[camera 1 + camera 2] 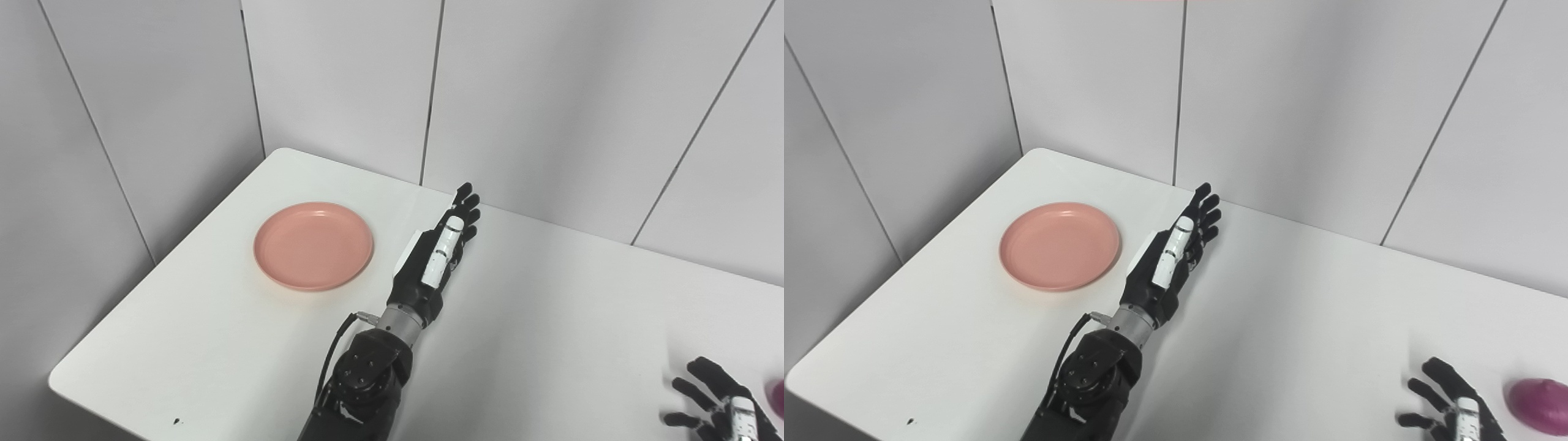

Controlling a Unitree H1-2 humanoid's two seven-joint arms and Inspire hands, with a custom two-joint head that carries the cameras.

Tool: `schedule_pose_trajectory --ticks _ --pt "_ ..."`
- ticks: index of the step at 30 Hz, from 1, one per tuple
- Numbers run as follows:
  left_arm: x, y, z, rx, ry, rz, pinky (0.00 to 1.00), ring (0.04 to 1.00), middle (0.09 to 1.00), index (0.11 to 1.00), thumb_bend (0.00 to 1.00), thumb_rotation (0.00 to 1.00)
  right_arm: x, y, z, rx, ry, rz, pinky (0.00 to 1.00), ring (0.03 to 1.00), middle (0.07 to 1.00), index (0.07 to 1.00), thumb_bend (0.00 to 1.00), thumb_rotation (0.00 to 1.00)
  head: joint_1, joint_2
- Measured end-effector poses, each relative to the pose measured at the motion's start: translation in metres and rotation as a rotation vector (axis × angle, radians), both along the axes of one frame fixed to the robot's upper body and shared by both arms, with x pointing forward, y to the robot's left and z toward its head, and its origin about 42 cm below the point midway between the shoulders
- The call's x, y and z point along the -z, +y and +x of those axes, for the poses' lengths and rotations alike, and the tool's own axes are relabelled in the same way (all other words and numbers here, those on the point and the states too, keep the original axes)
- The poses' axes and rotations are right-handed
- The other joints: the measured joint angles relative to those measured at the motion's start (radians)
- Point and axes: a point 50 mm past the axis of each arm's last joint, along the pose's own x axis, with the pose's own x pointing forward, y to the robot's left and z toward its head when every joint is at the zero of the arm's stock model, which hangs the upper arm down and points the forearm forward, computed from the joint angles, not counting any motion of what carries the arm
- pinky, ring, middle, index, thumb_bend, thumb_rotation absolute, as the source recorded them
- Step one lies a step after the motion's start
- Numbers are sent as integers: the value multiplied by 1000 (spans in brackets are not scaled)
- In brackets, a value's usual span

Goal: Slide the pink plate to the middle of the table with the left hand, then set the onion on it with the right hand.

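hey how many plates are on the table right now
1. The pink plate sits on the white table near its far left corner, empty, just left of the left hand. The view cuts off the table's right side, so more could be hidden there.

No legible text, label, brand, number or sign found anywhere in either view.
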Motion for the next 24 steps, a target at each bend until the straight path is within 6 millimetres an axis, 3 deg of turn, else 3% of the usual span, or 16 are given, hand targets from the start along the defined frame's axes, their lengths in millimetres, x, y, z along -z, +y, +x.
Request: schedule_pose_trajectory --ticks 9,10,11,13,19,24 --pt "-16 31 7 -82 -58 24 987 978 978 955 435 1000 0 -1 0 5 -13 3 375 669 748 710 183 898 8 -11" --pt "-17 35 7 -97 -63 23 989 978 978 953 427 1000 1 -1 0 5 -14 2 399 667 746 710 277 459 8 -11" --pt "-19 39 7 -112 -69 21 993 977 977 950 421 1000 1 -1 0 5 -14 2 416 663 742 707 344 150 8 -11" --pt "-24 46 6 -141 -86 13 998 984 981 955 422 1000 0 -1 0 5 -14 2 422 661 739 704 369 39 8 -11" --pt "-44 63 8 -190 -152 26 994 982 981 958 413 1000 0 -1 1 4 -15 3 425 662 738 708 379 0 12 -20" --pt "-47 82 8 -250 -158 28 994 988 986 970 389 1000 0 -2 1 8 -30 2 425 650 727 700 381 0 18 -26"
